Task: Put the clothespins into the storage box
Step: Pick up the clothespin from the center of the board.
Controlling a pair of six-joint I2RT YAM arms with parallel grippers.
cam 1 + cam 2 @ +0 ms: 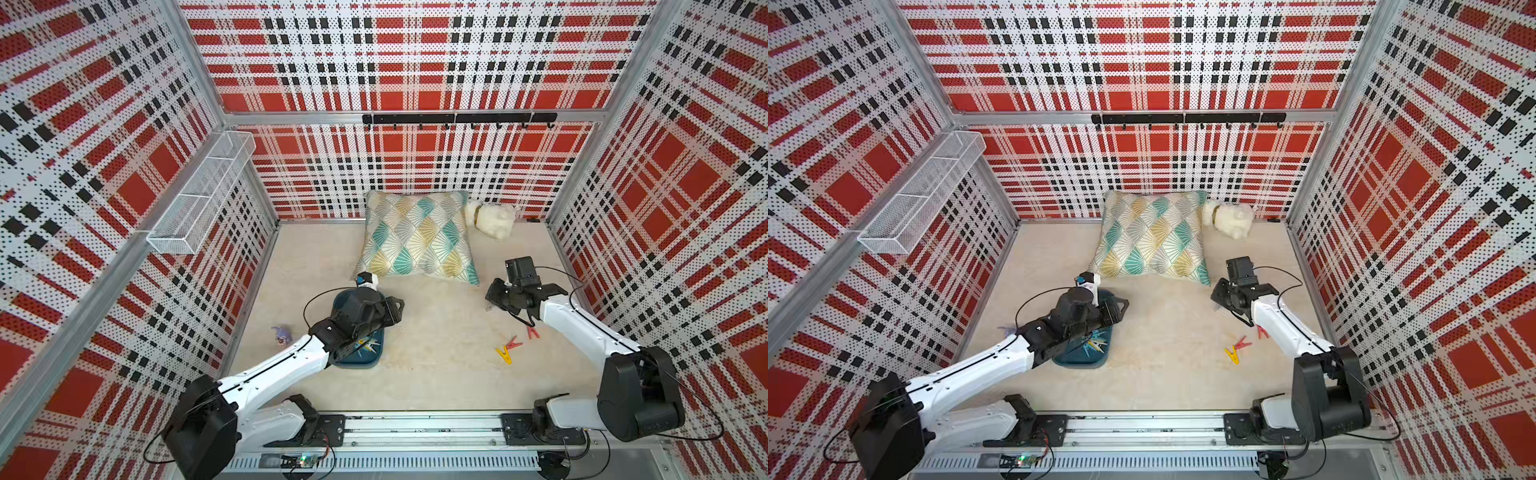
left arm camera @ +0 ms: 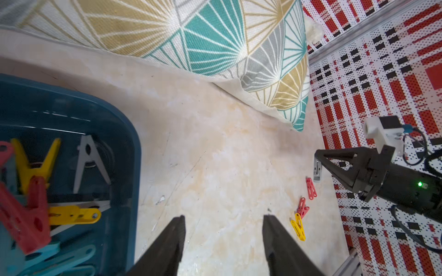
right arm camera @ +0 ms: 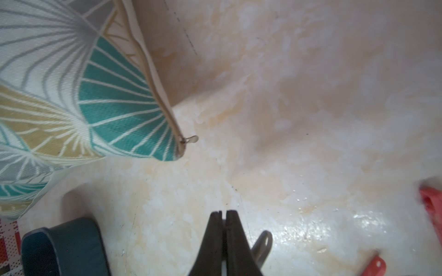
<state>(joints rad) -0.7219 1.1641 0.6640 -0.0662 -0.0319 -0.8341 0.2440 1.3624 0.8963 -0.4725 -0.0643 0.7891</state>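
1. Dark teal plastic: the storage box [image 1: 360, 365] holds most of the clothespins [image 2: 71, 215]. In my left wrist view they lie heaped inside it in yellow, red, grey and light blue.
2. My left gripper [image 2: 223, 217] hangs just past the box's right rim, over bare floor [image 1: 436, 374]. Its jaws stand apart with nothing between them. The heap in the box lies just left of those jaws, across the rim.
3. Well to the right of the box, three loose pegs lie close together on the floor. There is a yellow clothespin [image 1: 503, 354], a red clothespin [image 1: 514, 343] that seems to touch it, and a second red clothespin [image 1: 533, 332] just beyond.
4. My right gripper [image 3: 222, 212] is about as far right of the box as those three, but farther back. It is clenched tight, and in the left wrist view a grey clothespin [image 2: 317, 170] hangs upright from its tips, pinched at one end.
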